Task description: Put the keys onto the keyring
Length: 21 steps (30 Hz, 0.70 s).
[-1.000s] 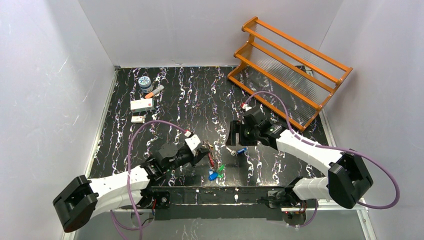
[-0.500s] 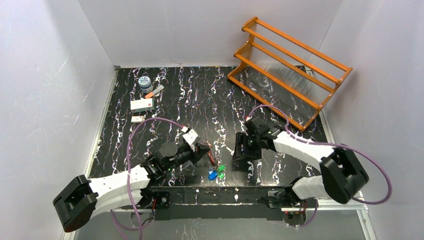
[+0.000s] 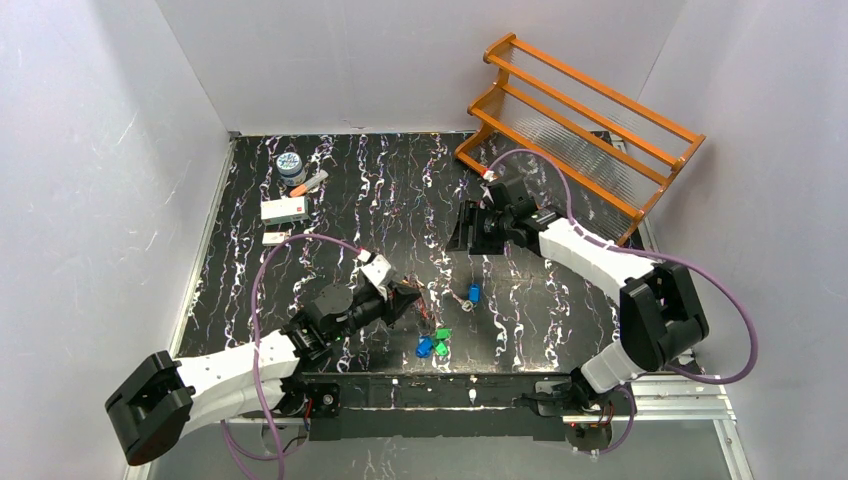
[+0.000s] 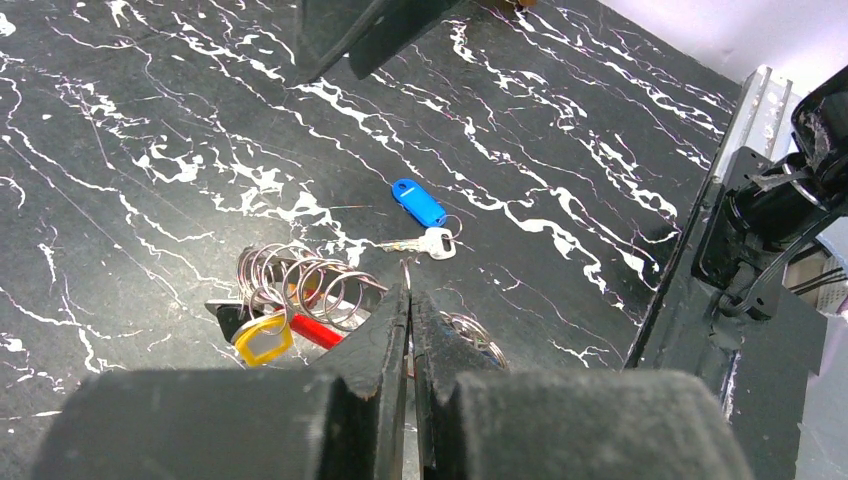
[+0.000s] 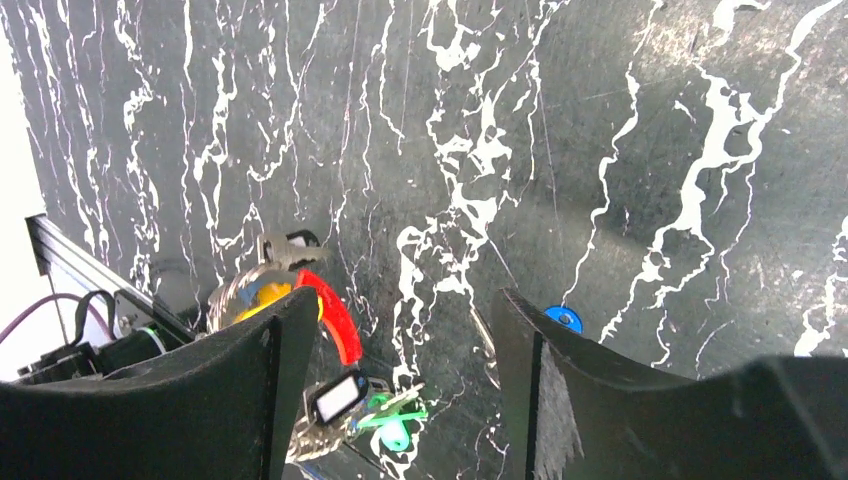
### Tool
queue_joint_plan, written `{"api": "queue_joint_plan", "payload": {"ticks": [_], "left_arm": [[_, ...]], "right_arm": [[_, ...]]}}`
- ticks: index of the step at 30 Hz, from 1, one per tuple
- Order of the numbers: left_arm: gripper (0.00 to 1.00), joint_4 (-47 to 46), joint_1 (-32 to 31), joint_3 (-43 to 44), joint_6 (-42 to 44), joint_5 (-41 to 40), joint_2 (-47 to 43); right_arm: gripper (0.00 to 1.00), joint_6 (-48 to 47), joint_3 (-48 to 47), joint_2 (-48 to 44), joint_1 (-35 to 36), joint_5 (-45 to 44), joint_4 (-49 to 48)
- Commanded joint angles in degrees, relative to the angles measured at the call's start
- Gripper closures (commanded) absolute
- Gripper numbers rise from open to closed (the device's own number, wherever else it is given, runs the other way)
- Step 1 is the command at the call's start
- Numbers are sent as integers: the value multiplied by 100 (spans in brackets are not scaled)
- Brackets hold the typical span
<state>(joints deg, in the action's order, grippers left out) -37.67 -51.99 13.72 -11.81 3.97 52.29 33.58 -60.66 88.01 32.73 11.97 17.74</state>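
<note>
- Plainly, no writing can be read. The yellow tag (image 4: 262, 340) on the keyring (image 4: 305, 285) has a pale paper window, and the white box (image 3: 284, 209) at the table's (image 3: 390, 190) far left carries red print, but both are too small to make out.
- The keyring is thin silvery wire strung with a row of small coiled split rings. It hangs from the left gripper (image 4: 408, 292), with a glossy red tag (image 4: 315, 331) beside the yellow one.
- The left gripper's matte, grainy black fingers are pressed together on a strand of that wire, which pokes up at their tips.
- A key (image 4: 428, 243), small, flat and silver, lies loose just beyond the keyring. A little ring joins it to a smooth blue oblong tag (image 4: 418, 201).
- Green tags (image 3: 441, 335) and a second blue tag (image 3: 425, 349) lie on the near side of the bunch.
- The right gripper (image 5: 402, 310) hangs above the table, well beyond the key, its wedge-shaped black jaws spread wide with nothing between them.
- The table is black with white marble-like veins.
- The rack (image 3: 580, 140) is orange-brown wood with ribbed clear shelves.
</note>
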Motion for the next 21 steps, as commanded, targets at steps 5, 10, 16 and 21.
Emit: {"api": "queue_joint_plan", "payload": {"ticks": [5, 10, 16, 21], "left_arm": [[100, -519, -26, -175, 72, -261, -305], [100, -513, -24, -170, 91, -220, -279], [100, -524, -22, -120, 117, -116, -171], [100, -522, -25, -72, 152, -22, -102]], "right_arm": [[40, -19, 591, -696, -62, -81, 690], [50, 494, 1260, -961, -92, 92, 818], [58, 862, 1744, -752, -294, 424, 409], [62, 891, 1822, -330, -467, 866, -2]]}}
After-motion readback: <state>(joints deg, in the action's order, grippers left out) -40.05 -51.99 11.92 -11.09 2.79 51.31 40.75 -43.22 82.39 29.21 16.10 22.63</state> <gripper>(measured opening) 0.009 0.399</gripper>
